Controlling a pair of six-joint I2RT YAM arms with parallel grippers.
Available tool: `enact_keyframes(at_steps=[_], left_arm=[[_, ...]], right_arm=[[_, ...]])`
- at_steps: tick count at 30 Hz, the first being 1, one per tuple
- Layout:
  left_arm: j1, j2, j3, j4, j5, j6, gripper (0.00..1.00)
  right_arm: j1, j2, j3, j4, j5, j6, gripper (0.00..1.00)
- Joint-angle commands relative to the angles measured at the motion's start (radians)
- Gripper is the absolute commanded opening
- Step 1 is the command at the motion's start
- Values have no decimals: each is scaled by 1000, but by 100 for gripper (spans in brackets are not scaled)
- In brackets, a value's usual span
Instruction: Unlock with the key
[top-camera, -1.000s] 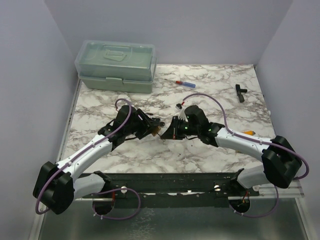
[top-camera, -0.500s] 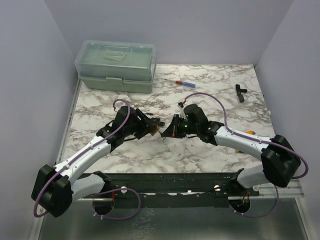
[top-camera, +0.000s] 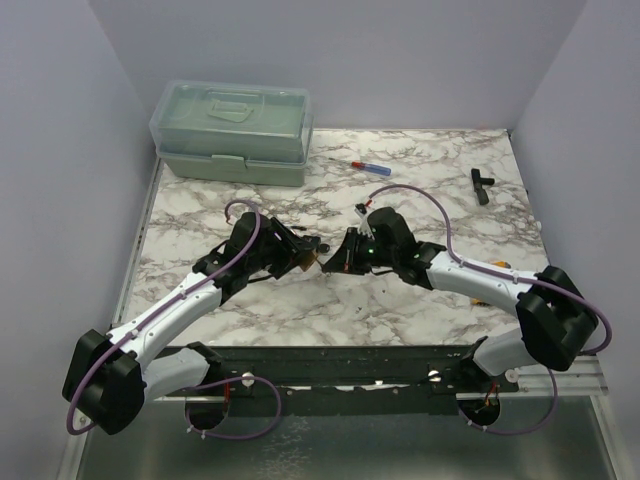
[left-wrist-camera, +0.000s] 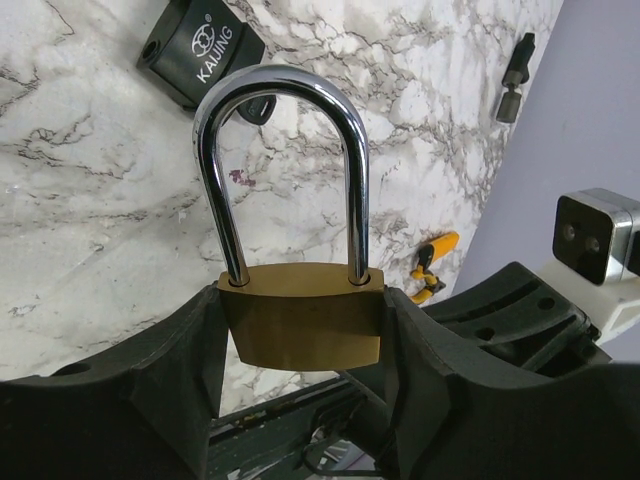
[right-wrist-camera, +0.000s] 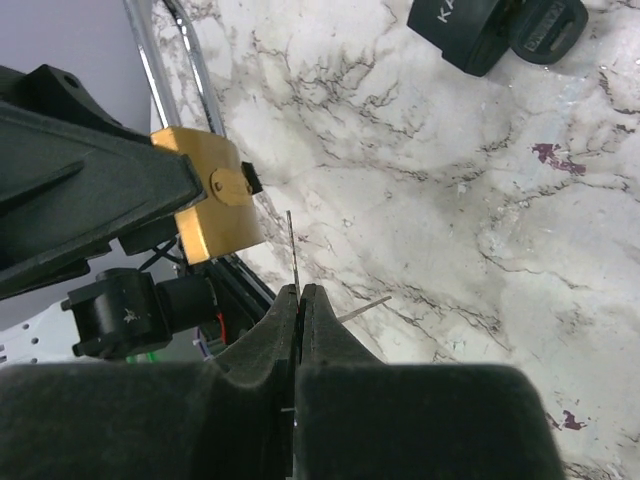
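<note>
Two tools meet over the tabletop (top-camera: 420, 180): the left tool (top-camera: 303, 258) clamps the brass padlock (left-wrist-camera: 300, 328) by its body, the right tool (right-wrist-camera: 299, 293) pinches the key (right-wrist-camera: 291, 250) just short of its underside, so aligning and inserting looks next.

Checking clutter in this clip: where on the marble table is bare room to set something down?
Bare marble lies between the red-and-blue screwdriver and the black T-shaped part, and on the near side of the green plastic toolbox. The centre around the brass padlock is crowded.
</note>
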Motion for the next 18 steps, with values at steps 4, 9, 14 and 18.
enact_keyframes(at_steps=[4,9,14,18], left_arm=[[-6,-19,17,29,-56,-94,0],[-6,-22,23,37,-41,-103,0],[-5,-34,17,38,-46,-112,0],[-5,-34,13,43,-45,-119,0]], right_arm=[[0,-61,-60,143,-105,-50,0],[0,-57,-51,158,-126,-57,0],[0,-52,-42,162,-129,-62,0],[0,-46,-38,164,-130,-62,0]])
